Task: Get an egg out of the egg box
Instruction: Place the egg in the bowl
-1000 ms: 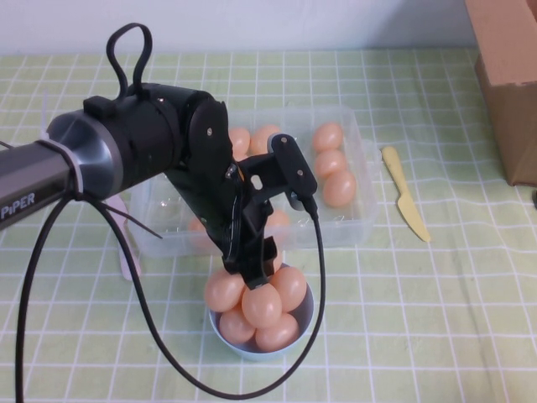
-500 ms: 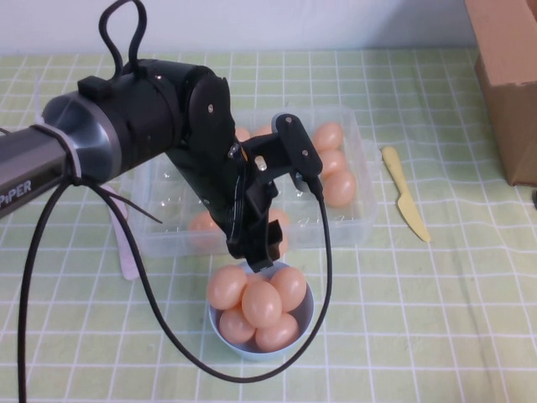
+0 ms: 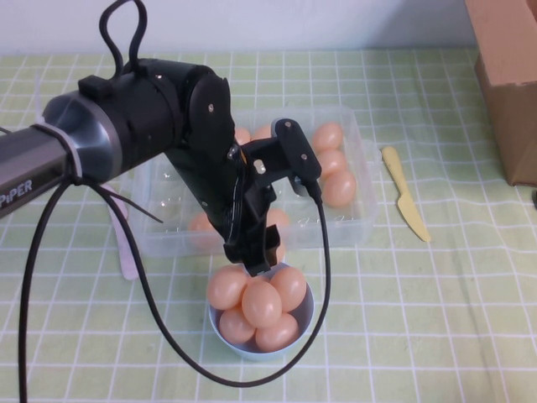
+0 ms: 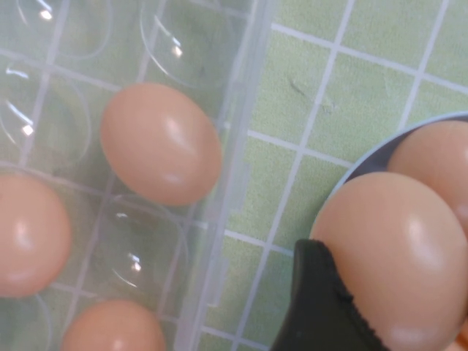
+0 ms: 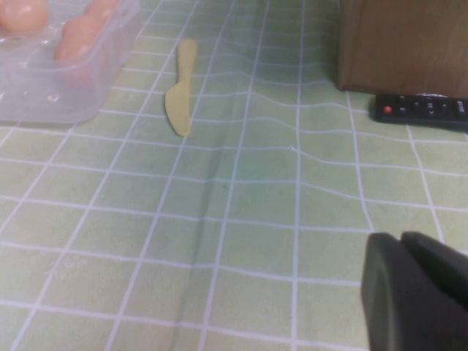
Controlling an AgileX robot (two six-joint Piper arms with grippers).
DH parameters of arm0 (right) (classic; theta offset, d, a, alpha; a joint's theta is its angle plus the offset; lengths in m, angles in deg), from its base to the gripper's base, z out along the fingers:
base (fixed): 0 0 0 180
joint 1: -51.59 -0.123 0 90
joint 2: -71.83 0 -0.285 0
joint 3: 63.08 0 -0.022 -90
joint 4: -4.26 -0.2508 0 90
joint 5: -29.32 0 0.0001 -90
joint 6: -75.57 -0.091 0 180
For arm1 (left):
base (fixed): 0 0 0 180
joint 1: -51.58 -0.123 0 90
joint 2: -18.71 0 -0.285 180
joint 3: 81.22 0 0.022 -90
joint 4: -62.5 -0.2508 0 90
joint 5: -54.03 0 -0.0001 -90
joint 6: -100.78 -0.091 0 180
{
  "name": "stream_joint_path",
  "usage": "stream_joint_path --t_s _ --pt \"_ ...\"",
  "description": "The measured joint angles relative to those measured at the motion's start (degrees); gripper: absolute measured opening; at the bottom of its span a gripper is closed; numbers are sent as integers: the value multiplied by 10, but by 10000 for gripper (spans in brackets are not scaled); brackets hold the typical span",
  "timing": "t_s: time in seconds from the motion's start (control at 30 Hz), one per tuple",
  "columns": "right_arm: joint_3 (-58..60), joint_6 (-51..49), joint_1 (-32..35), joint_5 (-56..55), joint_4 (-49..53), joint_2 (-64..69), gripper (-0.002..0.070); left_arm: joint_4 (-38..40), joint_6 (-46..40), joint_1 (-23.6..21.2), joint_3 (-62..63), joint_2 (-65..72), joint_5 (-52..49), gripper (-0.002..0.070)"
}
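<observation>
My left gripper [image 3: 262,256] hangs over the far rim of the light-blue bowl [image 3: 307,321], just in front of the clear egg box [image 3: 362,225]. It is partly open and holds nothing. In the left wrist view one black finger [image 4: 322,307] presses against a peach egg's side, and the other finger is out of frame. The box [image 4: 235,146] holds several more eggs [image 3: 339,188], and several lie piled in the bowl [image 3: 262,304]. The right gripper [image 5: 402,240] shows only in its own wrist view, shut and empty, low over bare tablecloth.
A yellow plastic knife [image 3: 407,201] lies right of the egg box. A cardboard box [image 3: 508,75] stands at the back right, with a black remote [image 5: 420,110] in front of it. A pale utensil [image 3: 127,252] lies left of the egg box.
The left gripper rose from low among the bowl's eggs and shifted slightly toward the egg box, then stayed nearly still. The eggs in the bowl have not moved.
</observation>
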Motion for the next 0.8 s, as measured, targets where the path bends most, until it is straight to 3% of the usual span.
stream_joint_path --t_s 0.8 --pt "0 0 0 0 0 0 -18 0 0 0 0 21 4 351"
